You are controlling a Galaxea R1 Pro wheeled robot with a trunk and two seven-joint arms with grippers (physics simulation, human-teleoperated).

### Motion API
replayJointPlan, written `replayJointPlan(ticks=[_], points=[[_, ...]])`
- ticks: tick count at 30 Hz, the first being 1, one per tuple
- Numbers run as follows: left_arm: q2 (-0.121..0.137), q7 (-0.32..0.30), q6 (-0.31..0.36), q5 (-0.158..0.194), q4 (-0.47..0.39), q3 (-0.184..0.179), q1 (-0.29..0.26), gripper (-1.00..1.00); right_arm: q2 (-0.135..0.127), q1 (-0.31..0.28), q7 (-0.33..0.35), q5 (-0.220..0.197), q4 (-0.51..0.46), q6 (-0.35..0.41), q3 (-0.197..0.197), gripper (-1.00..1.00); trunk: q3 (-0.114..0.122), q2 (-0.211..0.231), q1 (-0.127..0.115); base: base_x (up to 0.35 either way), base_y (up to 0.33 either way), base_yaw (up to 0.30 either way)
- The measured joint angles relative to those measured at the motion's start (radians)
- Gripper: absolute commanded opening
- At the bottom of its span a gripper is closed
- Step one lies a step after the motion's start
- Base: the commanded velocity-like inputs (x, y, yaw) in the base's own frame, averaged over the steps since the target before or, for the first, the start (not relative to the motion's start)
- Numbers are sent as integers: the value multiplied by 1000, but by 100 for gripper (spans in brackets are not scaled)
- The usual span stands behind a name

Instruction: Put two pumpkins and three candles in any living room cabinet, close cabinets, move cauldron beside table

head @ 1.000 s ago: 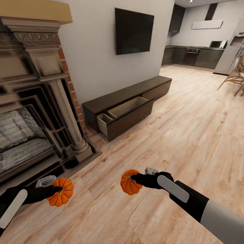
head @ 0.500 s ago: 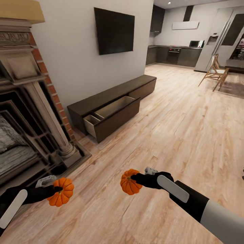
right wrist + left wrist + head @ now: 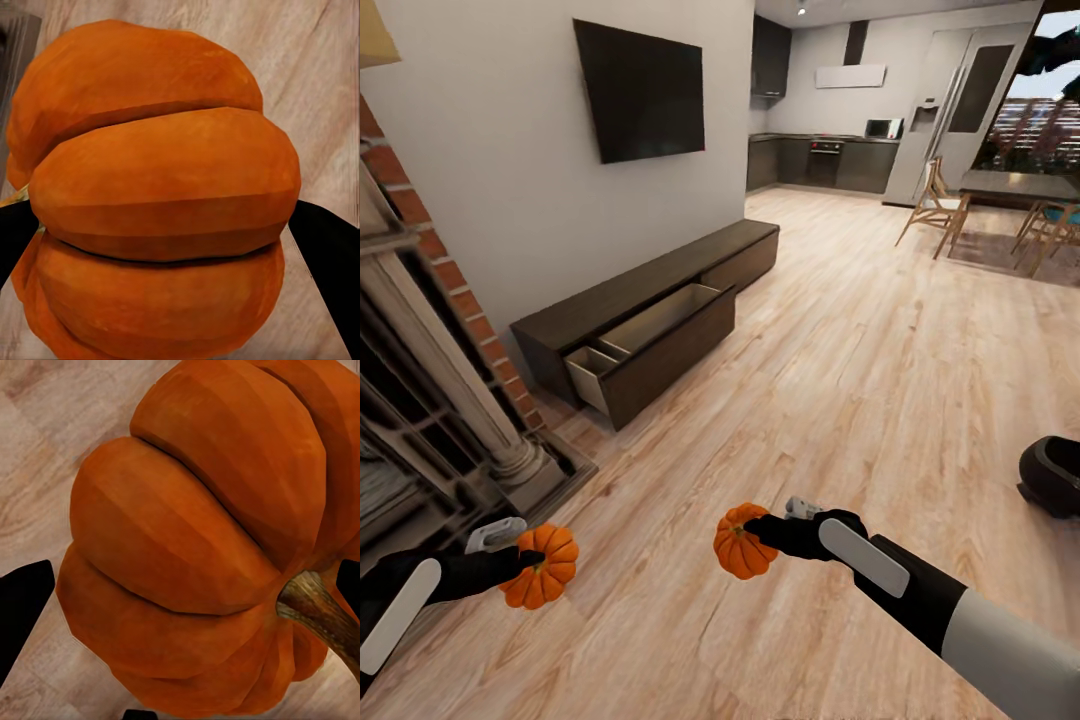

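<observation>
The left gripper [image 3: 518,568] is clamped on a small ribbed orange pumpkin [image 3: 542,567]; the right gripper [image 3: 752,528] pinches a second orange pumpkin [image 3: 737,542]. Far left, the long dark-brown wooden cabinet [image 3: 650,282] has one drawer [image 3: 653,334] pulled out.

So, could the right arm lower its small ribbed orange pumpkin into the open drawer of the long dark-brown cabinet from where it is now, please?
Probably not yet: the right gripper holds its pumpkin over bare floor, well short of the cabinet's open drawer. Nothing blocks the way.
</observation>
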Motion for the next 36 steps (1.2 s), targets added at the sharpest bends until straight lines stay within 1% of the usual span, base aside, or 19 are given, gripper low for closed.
replayJointPlan(ticks=[5,8,12,36], points=[[-1,0,0,0,0,-3,0,-100,1,0,1,-1,4,-3,1,-100,0,0,0,0,0,-249],[-2,0,2,5,0,-25,0,-100,2,0,0,-1,6,-5,1,-100,0,0,0,0,0,-249],[-2,-1,2,3,-1,-36,0,-100,2,0,1,0,6,-6,0,-100,0,0,0,0,0,-249],[-2,-1,2,1,-1,-37,0,-100,5,0,3,-2,35,-23,0,-100,0,0,0,0,0,-254]])
